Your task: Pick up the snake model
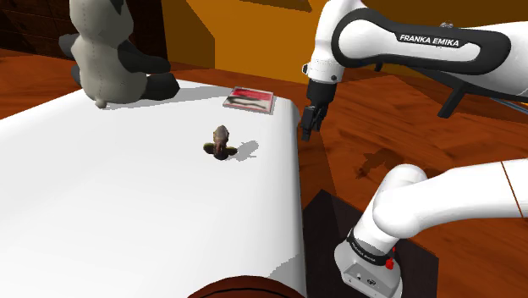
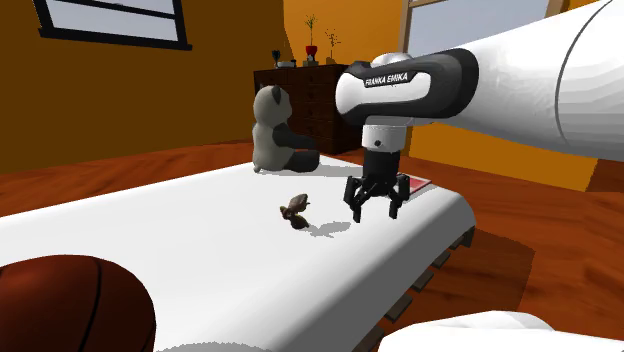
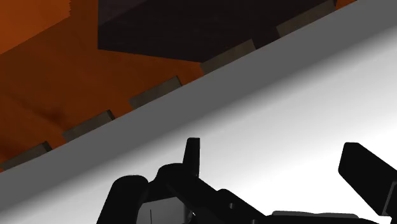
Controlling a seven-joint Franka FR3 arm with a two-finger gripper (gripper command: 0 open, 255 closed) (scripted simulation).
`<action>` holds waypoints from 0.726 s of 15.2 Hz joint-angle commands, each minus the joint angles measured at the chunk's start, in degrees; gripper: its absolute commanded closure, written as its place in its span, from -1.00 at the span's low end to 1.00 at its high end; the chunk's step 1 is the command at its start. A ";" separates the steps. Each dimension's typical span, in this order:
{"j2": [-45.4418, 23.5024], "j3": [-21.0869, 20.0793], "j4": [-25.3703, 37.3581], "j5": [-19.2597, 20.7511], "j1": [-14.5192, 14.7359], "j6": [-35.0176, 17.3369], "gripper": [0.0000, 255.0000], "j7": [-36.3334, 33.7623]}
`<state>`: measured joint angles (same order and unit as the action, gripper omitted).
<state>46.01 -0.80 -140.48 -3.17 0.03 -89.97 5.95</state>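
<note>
Out on the white bed [image 1: 127, 220] the small brown snake model [image 1: 221, 142] lies untouched, while the black gripper [image 2: 375, 213] hovers near it at the bed's edge, fingers spread and empty, so the approach, grasp and lift look yet undone.

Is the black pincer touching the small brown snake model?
Apart. Second exterior view shows white surface between black pincer and small brown snake model.

Snake model [image 2: 296, 210] on white surface [image 2: 180, 250], jaws apart
</note>
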 commanded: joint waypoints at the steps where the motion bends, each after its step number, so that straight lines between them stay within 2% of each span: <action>1: 0.00 0.00 0.00 0.00 0.00 0.00 -1.00 0.00; 6: -4.82 -5.61 -0.22 -1.93 1.43 -10.20 -1.00 -5.14; 11: -11.35 -11.29 1.53 -2.01 1.97 -19.94 -1.00 -10.61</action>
<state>35.76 -10.82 -139.65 -5.18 1.85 -108.34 -3.29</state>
